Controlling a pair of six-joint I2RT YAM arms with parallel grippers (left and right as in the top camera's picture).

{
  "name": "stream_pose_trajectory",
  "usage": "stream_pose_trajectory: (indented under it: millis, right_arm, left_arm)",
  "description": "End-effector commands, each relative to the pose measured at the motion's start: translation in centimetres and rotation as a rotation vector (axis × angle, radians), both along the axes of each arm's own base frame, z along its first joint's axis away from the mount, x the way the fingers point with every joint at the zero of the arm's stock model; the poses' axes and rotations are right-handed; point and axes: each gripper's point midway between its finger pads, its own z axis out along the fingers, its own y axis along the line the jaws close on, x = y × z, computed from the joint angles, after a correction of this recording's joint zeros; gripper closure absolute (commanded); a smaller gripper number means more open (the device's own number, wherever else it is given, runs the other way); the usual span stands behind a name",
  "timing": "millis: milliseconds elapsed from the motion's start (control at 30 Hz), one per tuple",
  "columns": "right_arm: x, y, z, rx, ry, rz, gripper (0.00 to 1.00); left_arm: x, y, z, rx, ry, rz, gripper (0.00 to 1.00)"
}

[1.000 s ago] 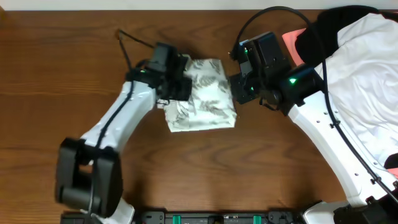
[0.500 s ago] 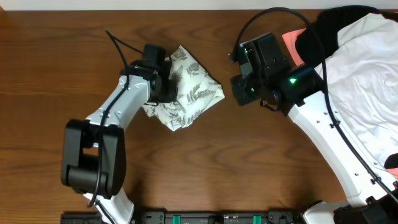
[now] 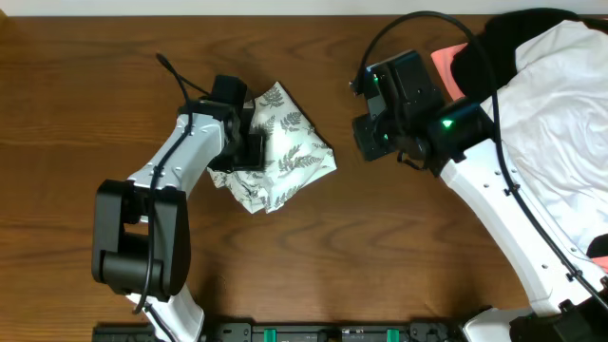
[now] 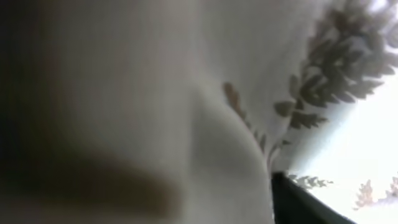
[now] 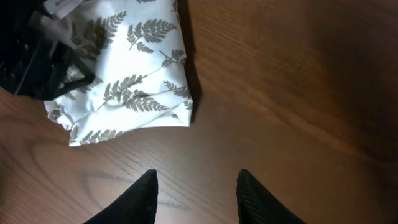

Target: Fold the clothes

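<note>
Fern-printed white fabric garment (image 3: 290,157): rumpled folded bundle on brown wooden table (image 3: 399,256). Left gripper (image 3: 245,144) at its left edge, opening, now well open, fabric fills wrist view. Right gripper (image 5: 196,175) partly open, empty, nearby.

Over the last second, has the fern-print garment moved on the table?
Yes. The fern-print garment has slid left, away from the right gripper, which has stayed put, and it has turned from square-on to cornerwise.

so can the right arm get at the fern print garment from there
Probably yes: only bare table lies between the right pincer and the fern print garment, and its jaws stand open and empty. The left pincer is at the garment's far side.
</note>
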Motion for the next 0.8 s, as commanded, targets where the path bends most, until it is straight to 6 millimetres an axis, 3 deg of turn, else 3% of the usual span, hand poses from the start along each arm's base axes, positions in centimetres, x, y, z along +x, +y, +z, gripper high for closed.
stream_pose_trajectory:
  millis: [0,233,300,433,467,600,667,767]
  right_arm:
    - [0.3,-0.5,0.4,-0.007,-0.009,-0.021,0.60]
    - [0.2,-0.9,0.2,-0.018,-0.001,-0.028,0.61]
    - [0.2,-0.9,0.2,-0.018,0.000,-0.028,0.61]
    - [0.2,-0.9,0.2,-0.019,0.000,-0.029,0.61]
    - [0.2,-0.9,0.2,-0.019,0.000,-0.029,0.61]
    - [0.3,-1.1,0.1,-0.020,0.002,-0.035,0.62]
    - [0.3,-1.3,0.1,-0.019,0.004,-0.040,0.62]
    - [0.5,-1.5,0.1,-0.017,0.006,-0.053,0.63]
  left_arm:
    - [-0.2,0.6,-0.3,0.027,0.013,0.016,0.19]
    - [-0.3,4.4,-0.3,0.238,0.007,0.105,0.06]
    - [-0.1,4.5,0.2,0.239,-0.010,0.111,0.05]
    - [0.8,4.3,2.5,0.219,-0.093,0.121,0.05]
    - [1.1,4.3,3.5,0.212,-0.129,0.126,0.01]
    - [2.7,4.4,7.4,0.194,-0.281,0.153,0.02]
    - [3.5,3.4,9.3,0.127,-0.352,0.152,0.02]
    - [4.0,-1.7,11.7,-0.143,-0.418,-0.012,0.02]
